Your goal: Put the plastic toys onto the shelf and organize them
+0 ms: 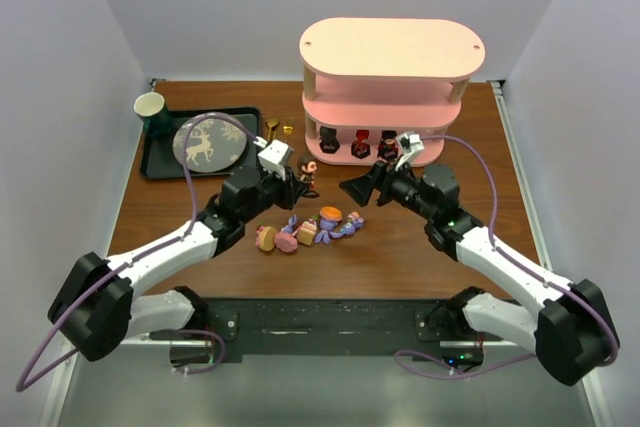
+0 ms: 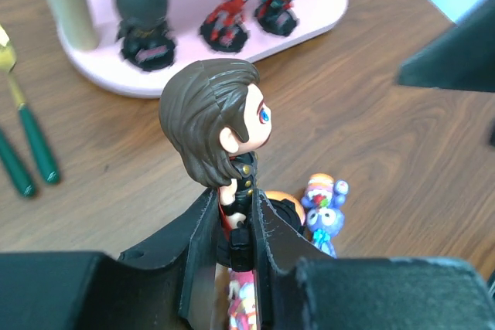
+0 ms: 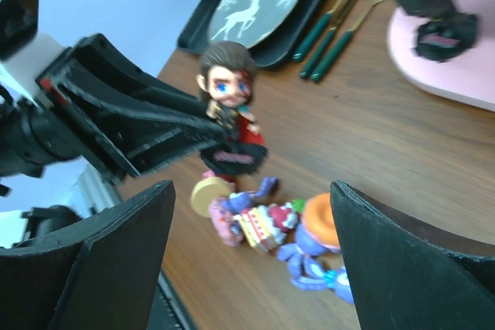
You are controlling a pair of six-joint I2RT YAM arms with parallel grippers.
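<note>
Brown-haired figurine (image 2: 216, 117) upright at centre of the left wrist view, short of the shelf (image 2: 108, 75) at frame top. My left gripper (image 2: 236, 218) clamps its torso low, leaving the head clear, I judge for setting it beside three figurines (image 2: 228, 5) on the bottom tier. My right gripper (image 3: 251, 195) is spread wide and empty above loose toys (image 3: 267, 226) on the worktop (image 2: 371, 137).

**Brown-haired figurine (image 1: 306, 173) gripped by the left gripper (image 1: 297, 184) near the table's middle**

The pink shelf (image 1: 392, 47) is set at 12 o'clock on the table (image 1: 170, 207), with three figurines (image 1: 360, 144) lined up on its lowest tier. The right gripper (image 1: 358, 189) is pointed at the gripped figurine from 3 o'clock, with a gap left between them. A loose cluster of toys (image 1: 310, 230) is spread at 6 o'clock of that figurine. At 10 o'clock a black tray (image 1: 152, 162) is seen carrying a deer-patterned plate (image 1: 210, 143) and a green cup (image 1: 150, 107).
</note>
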